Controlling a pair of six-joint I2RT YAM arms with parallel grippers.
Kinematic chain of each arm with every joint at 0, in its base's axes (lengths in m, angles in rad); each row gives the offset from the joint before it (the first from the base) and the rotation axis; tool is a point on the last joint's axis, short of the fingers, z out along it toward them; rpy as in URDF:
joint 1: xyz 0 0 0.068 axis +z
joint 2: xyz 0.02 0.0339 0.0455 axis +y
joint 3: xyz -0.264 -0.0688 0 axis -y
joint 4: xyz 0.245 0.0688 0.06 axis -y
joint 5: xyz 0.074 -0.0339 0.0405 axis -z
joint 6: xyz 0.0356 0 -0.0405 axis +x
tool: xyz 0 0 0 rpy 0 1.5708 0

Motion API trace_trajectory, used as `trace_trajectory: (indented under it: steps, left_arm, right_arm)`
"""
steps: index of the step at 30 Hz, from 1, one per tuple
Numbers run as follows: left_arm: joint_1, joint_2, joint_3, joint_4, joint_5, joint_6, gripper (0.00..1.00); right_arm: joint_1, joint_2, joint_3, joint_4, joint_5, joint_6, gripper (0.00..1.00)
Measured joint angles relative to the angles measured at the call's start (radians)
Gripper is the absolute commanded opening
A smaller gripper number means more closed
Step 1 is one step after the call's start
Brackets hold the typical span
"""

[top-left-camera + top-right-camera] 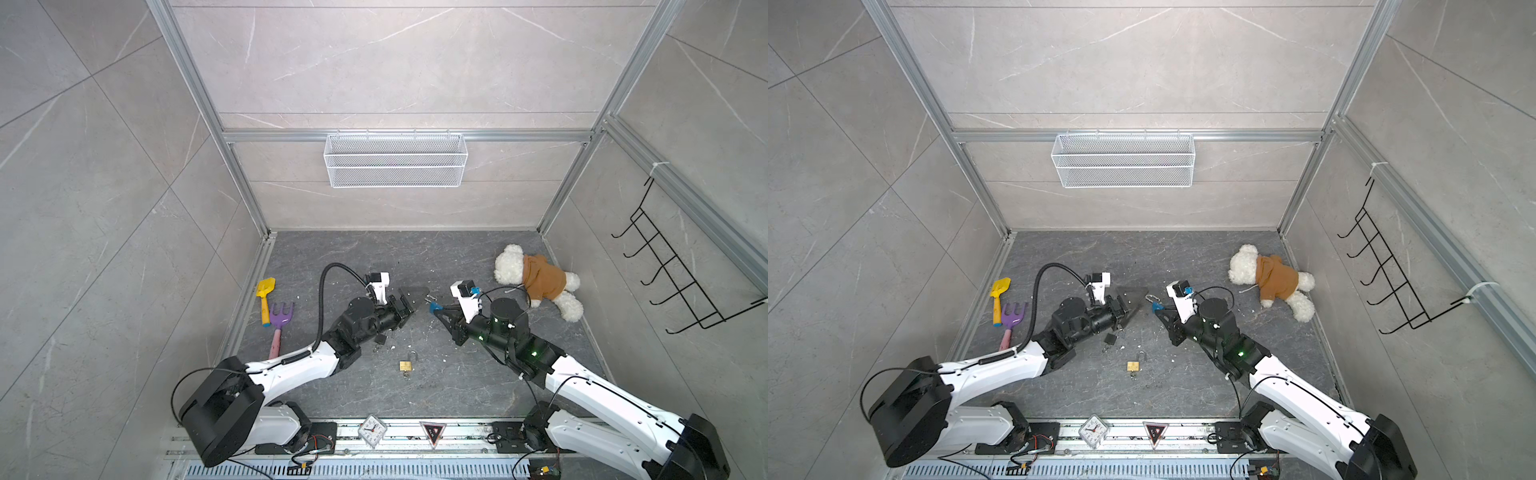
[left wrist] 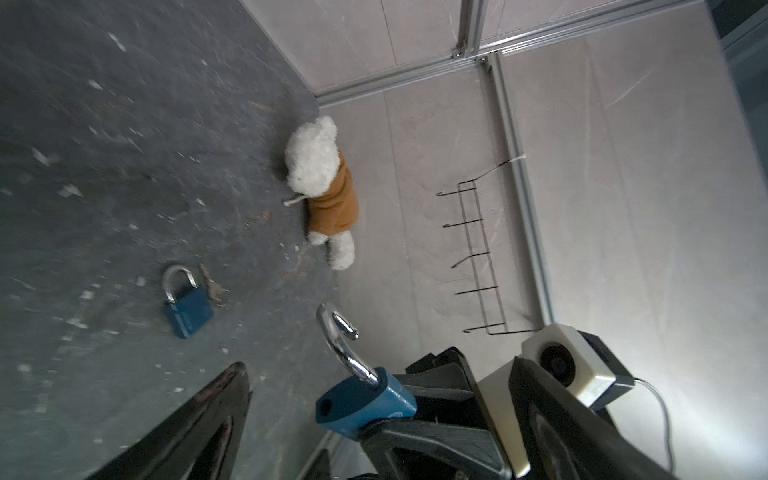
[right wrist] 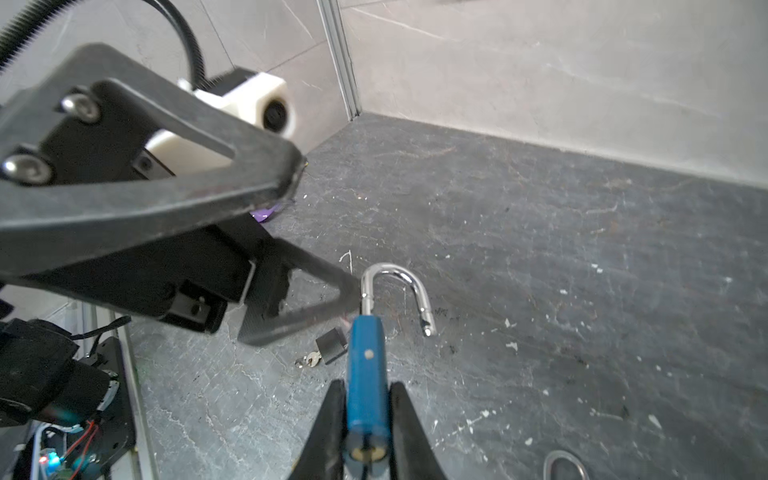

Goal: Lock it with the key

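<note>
A blue padlock [image 3: 365, 374] with its chrome shackle [image 3: 395, 282] swung open is held above the floor, and my right gripper [image 3: 368, 390] is shut on its body. The padlock [image 1: 435, 307] shows in both top views at mid floor. My left gripper [image 2: 378, 365] is open, its fingers [image 3: 187, 187] spread to either side of the padlock [image 2: 365, 401]; one fingertip reaches the shackle, contact unclear. A brass keyway shows in the padlock's base; whether a key sits in it I cannot tell. A silver key [image 3: 309, 359] lies by a black padlock [image 3: 330, 345].
A second blue padlock [image 2: 187, 301] lies on the floor with a key [image 2: 214, 286] beside it. A brass padlock [image 1: 406, 365] lies nearer the front. A teddy bear [image 1: 540, 282] lies at the right, a toy shovel [image 1: 265, 299] and rake [image 1: 279, 324] at the left.
</note>
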State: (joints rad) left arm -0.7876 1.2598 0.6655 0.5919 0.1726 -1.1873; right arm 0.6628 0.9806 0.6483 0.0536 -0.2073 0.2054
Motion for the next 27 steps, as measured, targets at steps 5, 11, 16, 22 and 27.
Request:
trace_trajectory:
  steps: [5, 11, 16, 22, 27]
  left_arm:
    - [0.013, -0.105, 0.151, -0.324, -0.080, 0.363, 0.99]
    - [0.035, -0.166, 0.172, -0.512, -0.054, 0.720, 0.99]
    - [0.086, -0.168, 0.070, -0.491, 0.148, 0.863, 0.97]
    - [0.094, -0.108, 0.016, -0.380, 0.351, 0.926, 0.88]
    - [0.094, -0.101, -0.024, -0.281, 0.459, 0.925, 0.81]
  right_arm:
    - [-0.018, 0.058, 0.076, -0.097, -0.093, 0.095, 0.00]
    - [-0.080, 0.084, 0.057, -0.129, -0.332, 0.190, 0.00]
    - [-0.135, 0.061, 0.007, -0.154, -0.487, 0.230, 0.00]
    - [-0.154, -0.006, -0.022, -0.171, -0.591, 0.252, 0.00]
    - [-0.154, -0.027, -0.037, -0.169, -0.635, 0.271, 0.00]
